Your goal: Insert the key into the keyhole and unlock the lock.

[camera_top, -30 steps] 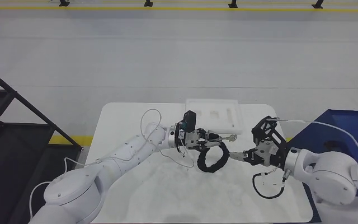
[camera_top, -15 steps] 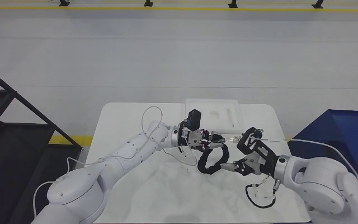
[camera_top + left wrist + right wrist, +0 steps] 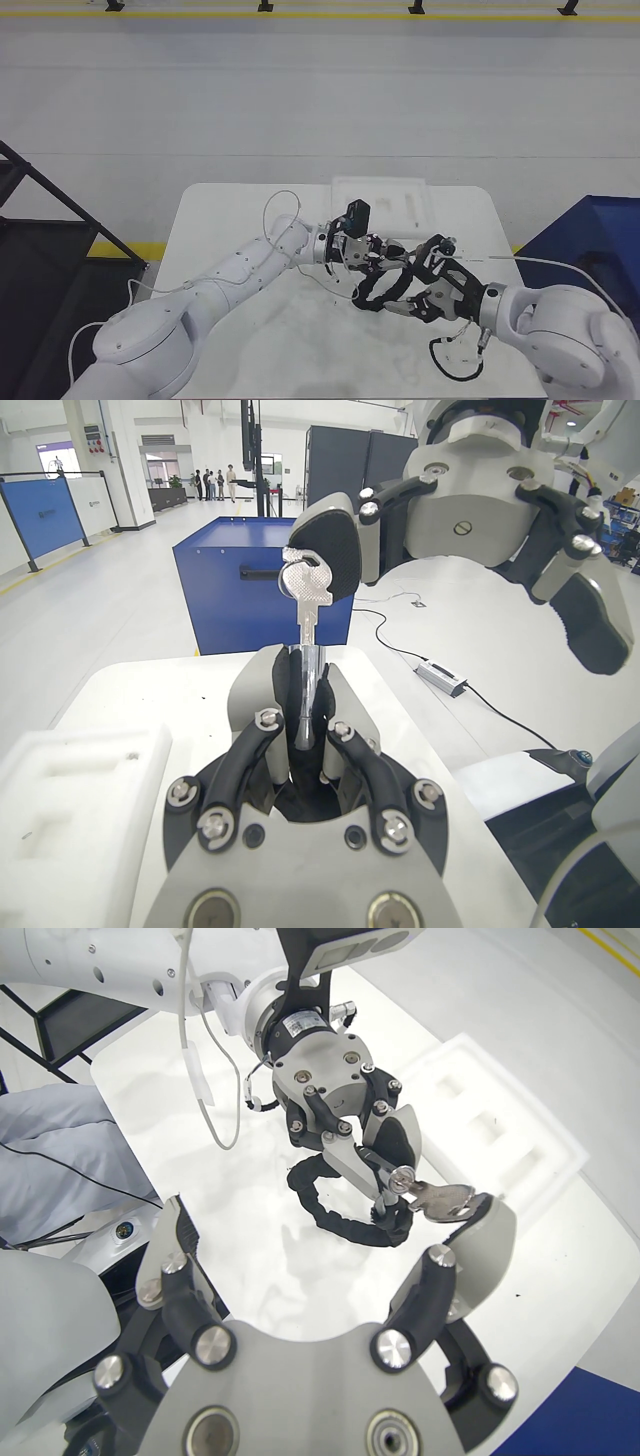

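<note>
Left gripper (image 3: 301, 665) clenches the lock (image 3: 401, 1176), key (image 3: 306, 582) inserted. Right gripper (image 3: 332, 1223) gapes wide, 1 pad (image 3: 340, 530) touching the key. Foam tray (image 3: 380, 200) at 12 o'clock, bare table (image 3: 330, 350) at 6.

Overhead; opposed wrist close-ups sharing key (image 3: 306, 584)

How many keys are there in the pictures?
1. The flat silver metal key sits in the keyhole of the silver-ended black cable lock, held by the left gripper. Others could be hidden.

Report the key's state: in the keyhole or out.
In: the key has its blade deep inside the lock, head and a bit of shank exposed. The left pincer grips the lock. Turned or not: cannot tell.
</note>
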Controlling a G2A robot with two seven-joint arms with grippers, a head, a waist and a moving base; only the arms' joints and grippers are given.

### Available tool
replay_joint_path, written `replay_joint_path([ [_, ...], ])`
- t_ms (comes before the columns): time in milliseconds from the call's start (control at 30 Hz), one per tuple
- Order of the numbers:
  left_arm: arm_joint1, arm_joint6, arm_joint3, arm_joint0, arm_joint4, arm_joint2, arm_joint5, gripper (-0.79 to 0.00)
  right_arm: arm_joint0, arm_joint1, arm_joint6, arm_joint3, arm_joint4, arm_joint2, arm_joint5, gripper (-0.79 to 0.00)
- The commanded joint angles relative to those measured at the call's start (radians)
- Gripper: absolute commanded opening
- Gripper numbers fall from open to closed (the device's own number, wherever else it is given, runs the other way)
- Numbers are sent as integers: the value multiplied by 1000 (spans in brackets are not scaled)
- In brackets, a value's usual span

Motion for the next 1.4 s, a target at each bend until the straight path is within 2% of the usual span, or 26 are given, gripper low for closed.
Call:
replay_joint_path([
  [0, -2, 0, 2, -4, 9, -1, 0, -785, 6, 1, 10, 2, 6, -8, -1, 0],
  [200, -7, 0, 10, -16, 33, -6, 0, -785, 24, 5, 51, 14, 26, -14, 4, 0],
  [367, -2, 0, 8, -16, 52, -15, 0, -785, 34, 8, 30, 42, 38, 29, 33, 0],
  [733, 29, 0, 8, -36, 103, -8, 0, -785, 38, 14, 17, 69, 51, 76, 9, 0],
  [1000, 55, 0, -50, -75, 140, 16, 0, -785, 32, 14, -9, 77, 40, 75, 0, 0],
  [1033, 58, 0, -60, -80, 141, 23, 0, -785, 31, 15, -15, 81, 28, 77, -16, 0],
  [1200, 70, 0, -98, -106, 130, 69, 0, -785, 44, 27, -20, 93, 0, 87, -257, 0],
  [1367, 77, 0, -120, -104, 137, 69, 0, -785, 47, 37, -42, 86, 0, 112, -394, 0],
])
